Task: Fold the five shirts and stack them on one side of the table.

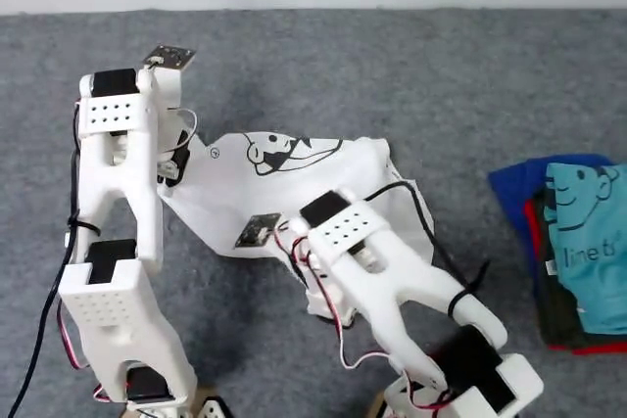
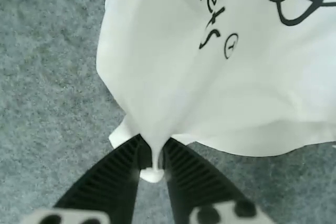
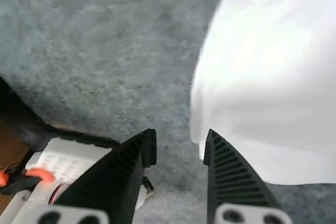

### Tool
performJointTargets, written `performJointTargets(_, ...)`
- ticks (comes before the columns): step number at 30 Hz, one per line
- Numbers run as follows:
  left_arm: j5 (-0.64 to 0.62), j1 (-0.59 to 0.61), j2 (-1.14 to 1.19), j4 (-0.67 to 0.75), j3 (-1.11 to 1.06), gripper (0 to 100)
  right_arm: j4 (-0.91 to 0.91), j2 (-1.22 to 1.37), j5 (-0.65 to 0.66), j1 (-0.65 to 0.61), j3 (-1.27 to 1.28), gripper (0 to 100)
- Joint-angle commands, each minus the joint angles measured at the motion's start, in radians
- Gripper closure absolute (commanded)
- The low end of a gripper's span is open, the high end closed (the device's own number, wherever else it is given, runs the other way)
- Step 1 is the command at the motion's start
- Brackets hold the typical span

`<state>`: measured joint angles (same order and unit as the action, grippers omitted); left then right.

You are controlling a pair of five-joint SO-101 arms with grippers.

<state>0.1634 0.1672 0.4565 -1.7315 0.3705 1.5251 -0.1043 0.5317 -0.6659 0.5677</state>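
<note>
Black ribbed left fingers (image 2: 118, 174) are clamped together on a pinched fold at the edge of the white shirt (image 2: 210, 77), which lies crumpled and partly spread in the middle of the grey table (image 1: 441, 75) between the two arms. The right fingers (image 3: 231, 174) stand apart low over the table at that shirt's edge, one fingertip just beside the cloth, with nothing between them. Well apart, at the table's right edge in the high view, sits a stack of folded shirts (image 1: 578, 261), a teal one on top with blue, red and dark ones beneath.
</note>
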Motion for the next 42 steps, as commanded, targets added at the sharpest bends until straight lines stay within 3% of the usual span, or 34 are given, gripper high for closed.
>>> performJointTargets(1,0.008,0.003,-0.009,-0.02,0.004,99,-0.039,-0.008,0.009,0.031,0.021,84.7)
performJointTargets(12,0.008,0.003,-0.009,-0.02,0.004,99,-0.174,-0.008,0.058,0.041,0.109,85.1)
performJointTargets(22,0.008,0.003,-0.009,-0.02,0.004,99,-0.188,-0.008,0.176,0.179,0.112,85.3)
performJointTargets(28,0.008,0.003,-0.009,-0.02,0.004,99,-0.214,-0.007,0.19,0.18,0.112,97.5)
performJointTargets(38,0.008,0.003,-0.009,-0.02,0.002,99,-0.282,-0.018,0.186,0.182,0.175,98.8)
performJointTargets(42,0.008,0.003,-0.009,-0.02,0.002,99,-0.271,-0.058,0.175,0.245,0.08,98.8)
